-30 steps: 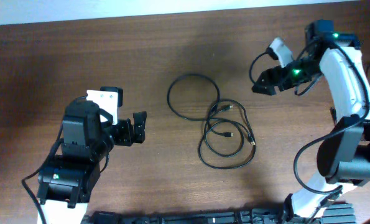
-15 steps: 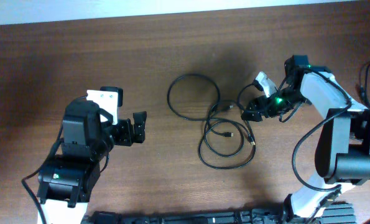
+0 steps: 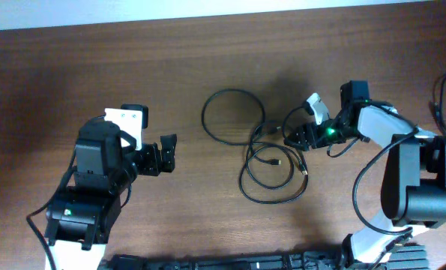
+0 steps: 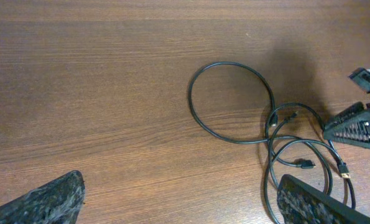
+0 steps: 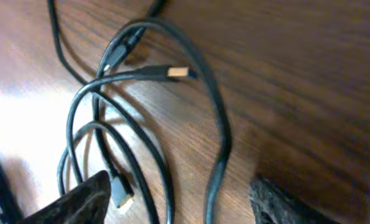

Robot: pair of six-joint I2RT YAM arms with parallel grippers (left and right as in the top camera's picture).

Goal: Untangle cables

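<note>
The right arm has swung in from the far right and come down low, so the right end effector (image 3: 294, 137) now sits at the right edge of the cables (image 3: 266, 154). The left arm has not moved. The cables lie in the middle of the desk (image 3: 95, 67), with one big loop (image 3: 233, 116) on the far left side and smaller loops crossing each other nearer and to the right. The right end effector is open. In its own wrist view one strand (image 5: 217, 168) runs down between its two fingers, and I cannot tell if they touch it yet. The left end effector (image 3: 164, 153) is open too, holds nothing, and waits well apart from the cables on the left. To do this step well, I think the right fingers should close on only that one strand, not on the two that lie just beside it. Then it should pull slowly to the right, away from the pile. A plug (image 5: 177, 73) with a gold tip lies close by and could catch on a loop, so a fast tug may drag the whole bunch along.
</note>
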